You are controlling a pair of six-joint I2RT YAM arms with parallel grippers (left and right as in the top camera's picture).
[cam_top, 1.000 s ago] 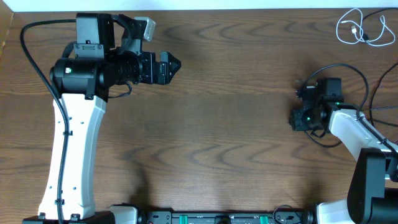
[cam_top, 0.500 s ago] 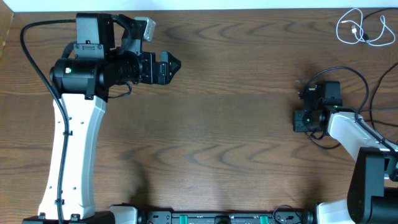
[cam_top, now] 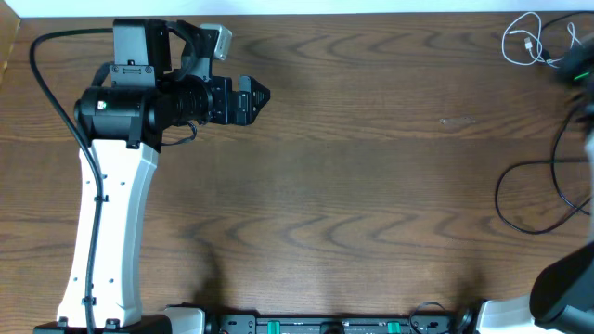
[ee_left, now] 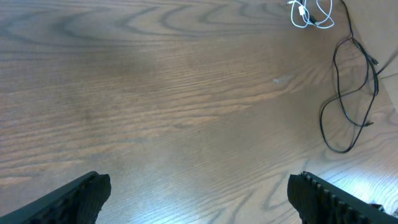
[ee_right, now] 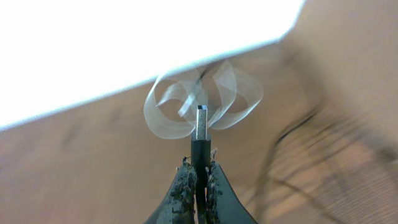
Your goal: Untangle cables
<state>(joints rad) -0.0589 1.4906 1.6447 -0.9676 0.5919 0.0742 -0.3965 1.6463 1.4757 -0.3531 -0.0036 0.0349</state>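
Note:
A thin black cable (cam_top: 525, 197) lies in a loose loop at the table's right edge; it also shows in the left wrist view (ee_left: 348, 93). A short white cable (cam_top: 527, 42) is coiled at the back right corner and appears in the left wrist view (ee_left: 309, 14). My right gripper (ee_right: 200, 171) is shut on the black cable's plug end (ee_right: 200, 134), with the white cable (ee_right: 202, 99) blurred behind it. In the overhead view the right gripper (cam_top: 575, 63) is a blur beside the white cable. My left gripper (cam_top: 260, 95) is open and empty (ee_left: 199, 199), far from both cables.
The left arm's white column (cam_top: 107, 213) stands along the left side. The table's back edge (cam_top: 371, 15) runs just behind the white cable. Part of the right arm's base (cam_top: 561, 288) sits at the front right corner.
My right arm has swung fast from the middle right to the back right corner with the black cable's plug. The black cable has been pulled toward the right edge. The left arm has not moved.

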